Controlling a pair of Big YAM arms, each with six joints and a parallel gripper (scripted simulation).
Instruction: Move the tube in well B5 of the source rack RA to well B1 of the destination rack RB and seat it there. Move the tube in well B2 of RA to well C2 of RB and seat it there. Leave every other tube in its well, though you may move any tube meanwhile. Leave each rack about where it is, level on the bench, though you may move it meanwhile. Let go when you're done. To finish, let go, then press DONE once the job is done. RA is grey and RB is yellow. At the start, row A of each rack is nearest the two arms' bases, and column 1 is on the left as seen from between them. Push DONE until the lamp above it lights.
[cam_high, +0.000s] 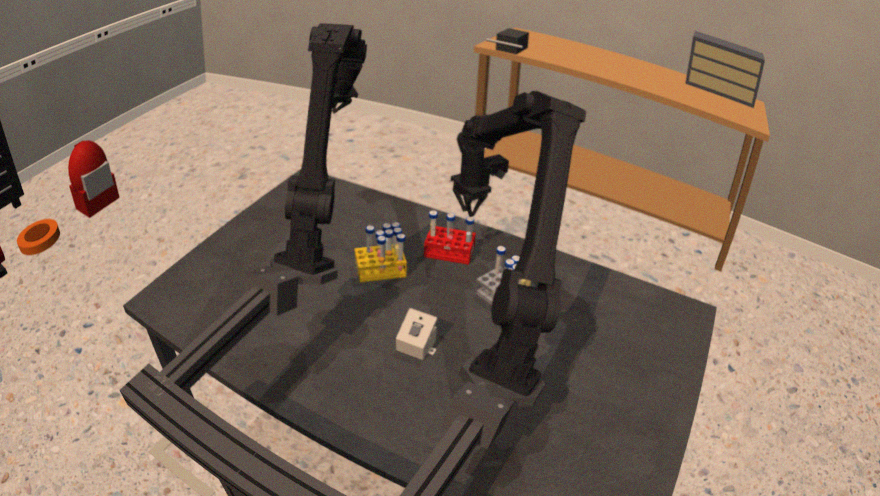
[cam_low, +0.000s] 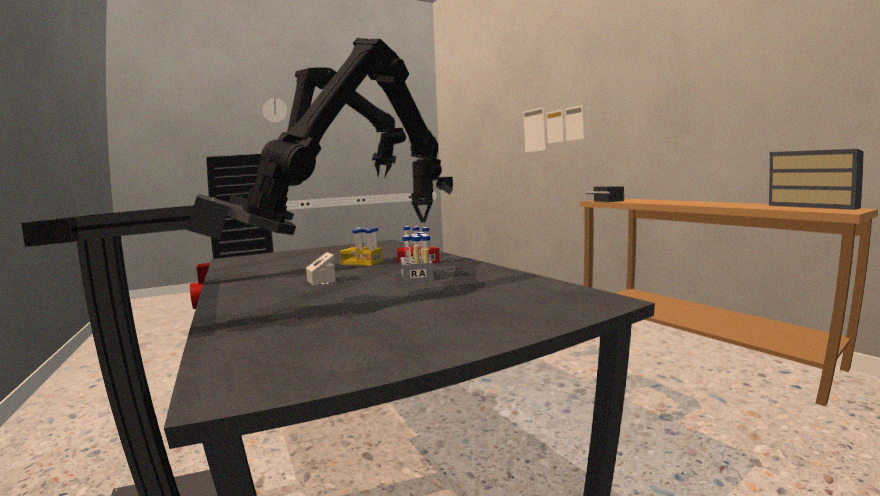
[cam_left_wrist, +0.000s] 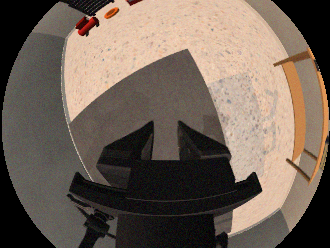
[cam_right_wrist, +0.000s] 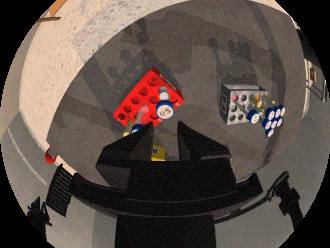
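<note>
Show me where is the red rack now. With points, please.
In the top view, the red rack (cam_high: 448, 253) (cam_low: 436, 255) (cam_right_wrist: 131, 118) stands between the yellow rack (cam_high: 382, 274) (cam_low: 351, 261) (cam_right_wrist: 159, 154) and the grey rack (cam_high: 488, 294) (cam_low: 417, 273) (cam_right_wrist: 227, 107).
</note>
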